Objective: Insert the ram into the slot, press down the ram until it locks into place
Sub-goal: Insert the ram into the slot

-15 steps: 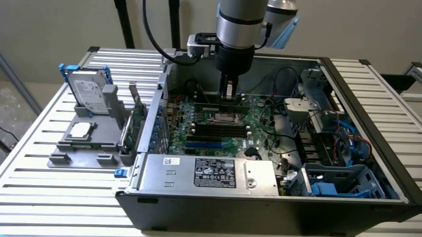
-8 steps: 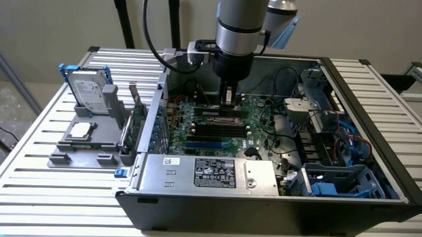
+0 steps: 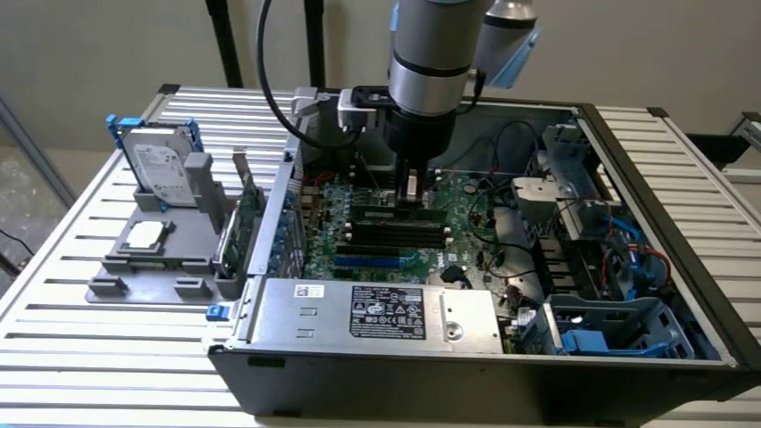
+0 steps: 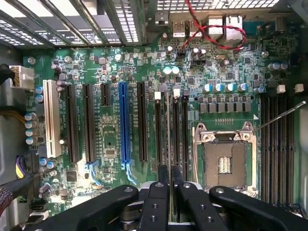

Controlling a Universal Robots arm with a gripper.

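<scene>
Slatted tabletop (image 3: 71, 259) carries the opened computer case (image 3: 476, 383); I find the tool (image 4: 170, 171) clamped on the ram (image 3: 378, 213), standing at the slot (image 4: 172, 101), locking not yet confirmed.

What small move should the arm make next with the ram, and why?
Probably a short, straight push down: the gripper holds the ram edge-on, lined up along the slot, and I cannot see that it has locked yet.

Power supply label (image 3: 393, 314), hard drive label (image 3: 160, 165), print unreadable
</scene>
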